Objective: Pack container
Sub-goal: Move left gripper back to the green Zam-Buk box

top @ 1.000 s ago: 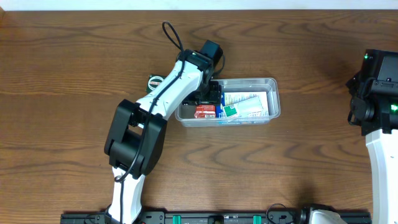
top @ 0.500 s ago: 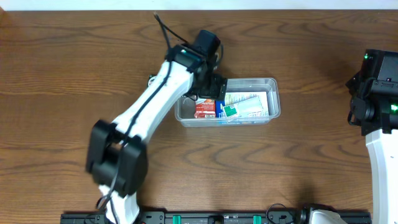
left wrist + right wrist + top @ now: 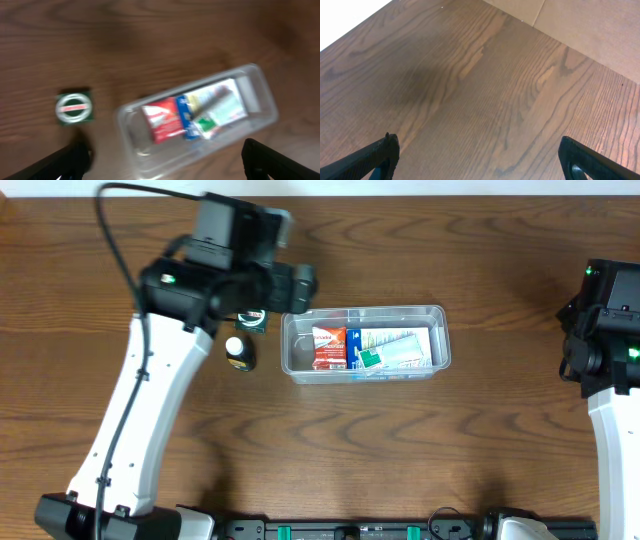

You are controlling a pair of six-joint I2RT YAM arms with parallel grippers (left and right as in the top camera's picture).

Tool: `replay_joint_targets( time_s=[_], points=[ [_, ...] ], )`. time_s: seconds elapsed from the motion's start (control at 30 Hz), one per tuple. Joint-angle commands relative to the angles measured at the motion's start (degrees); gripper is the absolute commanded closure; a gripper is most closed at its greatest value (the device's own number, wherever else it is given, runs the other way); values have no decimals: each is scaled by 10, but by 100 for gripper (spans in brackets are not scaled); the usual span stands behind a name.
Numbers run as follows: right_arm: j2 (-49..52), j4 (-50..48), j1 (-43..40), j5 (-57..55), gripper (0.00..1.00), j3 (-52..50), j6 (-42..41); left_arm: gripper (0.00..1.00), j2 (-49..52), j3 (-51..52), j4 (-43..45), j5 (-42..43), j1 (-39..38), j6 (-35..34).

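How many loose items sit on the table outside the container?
2: a green square packet just left of the container, and a small dark item with a pale round top beside it, nearer the robot. The left arm may hide others.

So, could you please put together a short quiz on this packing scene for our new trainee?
1. True or false: the red packet lies inside the container.
2. Where is the green square packet? A: inside the container. B: on the table beside the container. C: on top of the red packet.
3. Fill in: the right gripper is ____ (open or shut).
Key: 1 true; 2 B; 3 open.
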State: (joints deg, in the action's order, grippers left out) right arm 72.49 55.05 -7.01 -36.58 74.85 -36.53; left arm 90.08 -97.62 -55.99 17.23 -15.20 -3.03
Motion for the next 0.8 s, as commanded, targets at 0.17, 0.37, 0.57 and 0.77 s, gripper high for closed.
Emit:
replay_joint_targets(
  time_s=[0.17, 0.37, 0.57, 0.77],
  points=[
    [2, 1, -4, -4, 1, 1, 8, 2, 9, -5, -8, 0, 89, 99],
    [2, 0, -4, -4, 1, 1, 8, 2, 34, -5, 14, -14, 145, 54],
    [2, 1, -4, -4, 1, 1, 8, 2, 100, -5, 23, -14, 173, 35],
    [2, 0, -4, -4, 1, 1, 8, 2, 153, -5, 25, -29, 173, 32]
  ],
)
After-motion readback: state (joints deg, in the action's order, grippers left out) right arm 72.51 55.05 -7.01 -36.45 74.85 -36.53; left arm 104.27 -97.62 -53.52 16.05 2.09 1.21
